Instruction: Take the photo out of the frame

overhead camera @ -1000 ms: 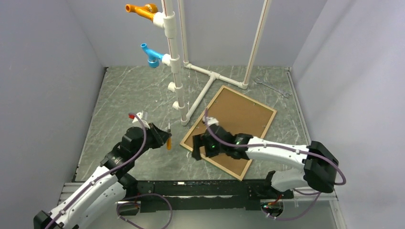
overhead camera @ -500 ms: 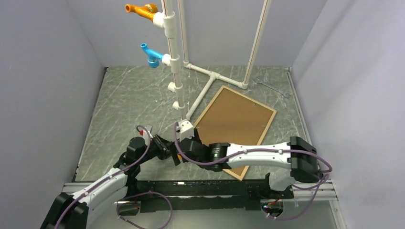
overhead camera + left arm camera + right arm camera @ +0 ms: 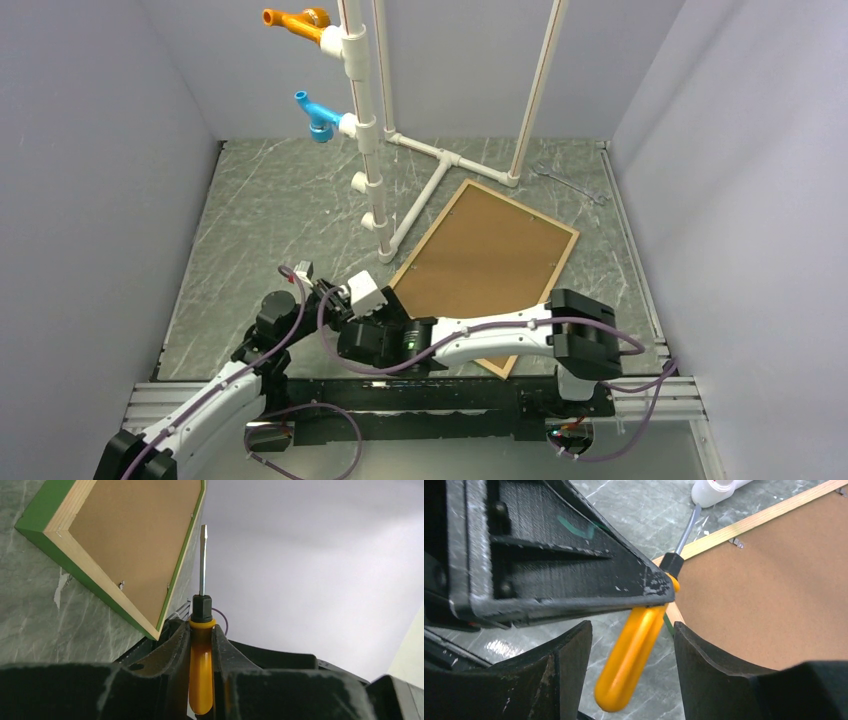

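The frame [image 3: 520, 207] lies face down on the table, right of centre, with its brown backing board [image 3: 490, 255] up. The left wrist view shows its green rail [image 3: 42, 522]. The photo is hidden under the backing. My left gripper [image 3: 330, 297] is shut on a yellow-handled screwdriver [image 3: 202, 665], whose blade points toward the back. My right gripper [image 3: 631, 630] is open, with one finger on each side of the handle's butt end [image 3: 634, 655] and a gap on both sides. In the top view it [image 3: 345, 325] sits right beside the left gripper.
A white pipe stand [image 3: 365, 130] rises at the back centre, carrying an orange fitting [image 3: 295, 22] and a blue fitting [image 3: 317, 115]. Its base tubes run close to the frame's far left edge. A metal wrench [image 3: 570, 182] lies at the back right. Grey walls enclose the table.
My right arm swung left from the frame's near corner to the left gripper, and its jaws narrowed around the handle. The left gripper pulled back toward the near edge with the screwdriver.
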Motion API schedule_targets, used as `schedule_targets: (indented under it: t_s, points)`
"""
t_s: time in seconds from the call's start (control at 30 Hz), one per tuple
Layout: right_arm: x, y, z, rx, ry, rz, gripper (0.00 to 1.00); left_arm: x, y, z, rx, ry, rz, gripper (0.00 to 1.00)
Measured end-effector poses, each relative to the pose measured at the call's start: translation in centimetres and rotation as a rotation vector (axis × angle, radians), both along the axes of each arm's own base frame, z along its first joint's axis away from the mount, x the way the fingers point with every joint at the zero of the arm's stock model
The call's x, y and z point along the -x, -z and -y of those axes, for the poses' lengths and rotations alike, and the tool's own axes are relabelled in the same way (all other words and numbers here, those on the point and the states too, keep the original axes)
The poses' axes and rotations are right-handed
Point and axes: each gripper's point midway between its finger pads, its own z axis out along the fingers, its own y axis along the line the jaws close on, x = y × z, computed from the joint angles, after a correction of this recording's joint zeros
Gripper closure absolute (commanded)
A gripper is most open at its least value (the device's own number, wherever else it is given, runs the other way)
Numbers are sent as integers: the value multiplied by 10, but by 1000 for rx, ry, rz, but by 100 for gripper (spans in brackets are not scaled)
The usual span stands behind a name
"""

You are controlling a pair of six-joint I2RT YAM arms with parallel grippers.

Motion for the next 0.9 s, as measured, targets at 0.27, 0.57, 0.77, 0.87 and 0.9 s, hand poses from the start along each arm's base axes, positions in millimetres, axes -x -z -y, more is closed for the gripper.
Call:
schedule_targets:
  t_s: [0.27, 0.57, 0.77, 0.87, 0.9]
  points:
    - [-8, 1, 0, 81, 65, 91, 43, -2, 10, 0, -5, -5, -54, 100]
    - [-13, -5, 8, 98, 105, 144, 100, -3, 11, 0, 4, -14, -60, 76]
    - [-15, -6, 27, 74, 130, 140, 100, -7, 15, -7, -38, -33, -25, 8]
    - [-20, -7, 55, 37, 134, 95, 100, -14, 27, -20, -117, -69, 7, 1]
    - [-21, -6, 65, 8, 127, 60, 100, -16, 31, -24, -158, -75, 23, 1]
